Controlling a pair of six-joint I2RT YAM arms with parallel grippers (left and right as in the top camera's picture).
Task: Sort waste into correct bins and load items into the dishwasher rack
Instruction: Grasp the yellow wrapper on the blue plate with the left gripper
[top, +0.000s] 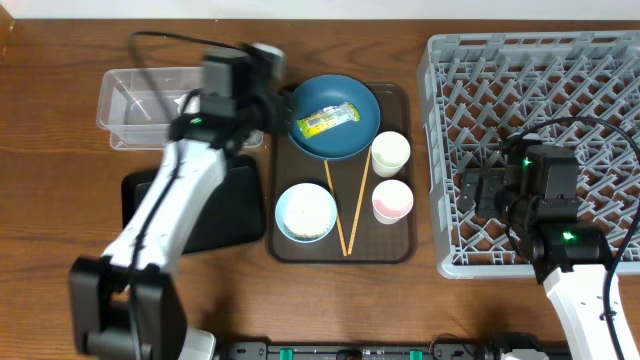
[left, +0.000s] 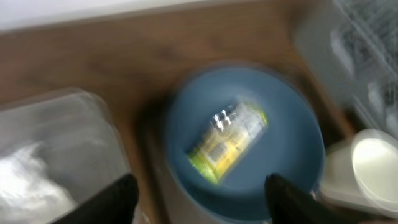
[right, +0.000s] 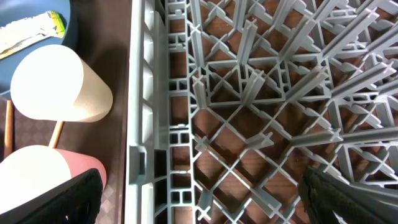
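Observation:
The dark-blue dish (top: 335, 140) sits at the back of the brown tray (top: 400, 250) with a yellow-green wrapper (top: 327, 120) in it. My left gripper (left: 205, 202) is open and empty high above the dish's (left: 286, 143) left rim; that view is blurred, with the wrapper (left: 227, 143) ahead. My right gripper (right: 211, 199) is open and empty over the left edge of the grey rack (right: 249, 112) (top: 540, 60). The pale-green cup (top: 390, 153), pink cup (top: 392, 200), light-blue bowl (top: 306, 212) and two chopsticks (top: 345, 210) lie on the tray.
The clear tub (top: 130, 100) stands at the back left; something white and blurred (left: 31, 174) lies in it. The black tray (top: 225, 215) is partly under my left arm. In the right wrist view the pale-green cup (right: 59, 84) and pink cup (right: 50, 174) stand close to the rack wall.

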